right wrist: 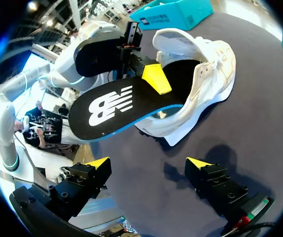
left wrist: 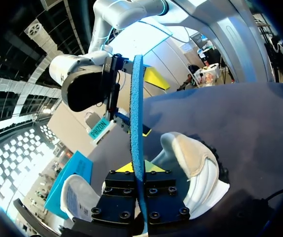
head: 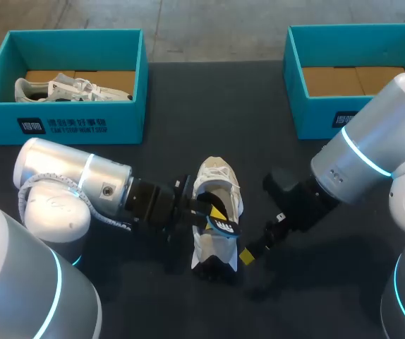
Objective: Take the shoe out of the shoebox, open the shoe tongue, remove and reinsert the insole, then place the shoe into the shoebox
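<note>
L fingers [head: 217, 212] are clamped shut on the insole [head: 224, 226], its far end tucked into the white shoe [head: 216, 176], which lies mid-worktop [head: 188, 141]; R fingers [head: 253, 248] gape wide, empty, just beside the heel. Best approach, I'd say: R steadies the heel while L slides the insole lengthwise w/o buckling it. R wrist view shows the insole end inside the opening; all views show a shoebox [head: 315, 113], well apart.

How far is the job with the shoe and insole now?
Done: the shoe lies on the table, not in a box. In hand: the left gripper is shut on the insole, which sticks partly out of the shoe; the right gripper is open beside it. Left: seating the insole and putting the shoe into the empty box.
</note>
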Robot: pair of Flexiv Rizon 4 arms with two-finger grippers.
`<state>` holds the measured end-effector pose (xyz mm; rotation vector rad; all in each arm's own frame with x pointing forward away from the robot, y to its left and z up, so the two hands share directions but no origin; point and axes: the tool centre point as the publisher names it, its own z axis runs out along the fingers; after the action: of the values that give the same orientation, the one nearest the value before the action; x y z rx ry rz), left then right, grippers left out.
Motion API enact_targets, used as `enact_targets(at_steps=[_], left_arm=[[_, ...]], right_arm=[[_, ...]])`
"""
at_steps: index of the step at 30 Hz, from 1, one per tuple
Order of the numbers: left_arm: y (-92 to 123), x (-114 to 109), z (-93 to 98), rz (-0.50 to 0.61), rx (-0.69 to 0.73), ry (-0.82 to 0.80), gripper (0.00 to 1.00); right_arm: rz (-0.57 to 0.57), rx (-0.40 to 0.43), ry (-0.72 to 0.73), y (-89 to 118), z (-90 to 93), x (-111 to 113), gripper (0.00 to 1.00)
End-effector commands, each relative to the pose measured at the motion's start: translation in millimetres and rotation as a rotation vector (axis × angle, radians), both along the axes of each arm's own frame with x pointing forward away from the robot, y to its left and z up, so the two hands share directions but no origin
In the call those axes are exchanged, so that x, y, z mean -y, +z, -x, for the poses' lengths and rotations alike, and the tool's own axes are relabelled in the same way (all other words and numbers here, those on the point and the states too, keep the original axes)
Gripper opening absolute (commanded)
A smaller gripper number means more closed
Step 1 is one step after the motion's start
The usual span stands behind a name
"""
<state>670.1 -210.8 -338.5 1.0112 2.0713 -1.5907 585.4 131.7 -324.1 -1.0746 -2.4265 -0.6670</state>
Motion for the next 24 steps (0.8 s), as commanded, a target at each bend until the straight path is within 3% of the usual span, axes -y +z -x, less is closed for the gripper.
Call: enact_targets(at_steps=[1, 24], left_arm=[[-0.7, 1.0, 0.4, -0.011, 0.004, 0.015, 0.00], [-19.4, -6.5, -12.3, -0.060, -0.010, 0.061, 0.00]], right_arm=[[0.005, 0.003, -0.003, -0.9, 1.5, -2.1, 1.00], [0.005, 0.003, -0.003, -0.9, 1.5, -2.1, 1.00]])
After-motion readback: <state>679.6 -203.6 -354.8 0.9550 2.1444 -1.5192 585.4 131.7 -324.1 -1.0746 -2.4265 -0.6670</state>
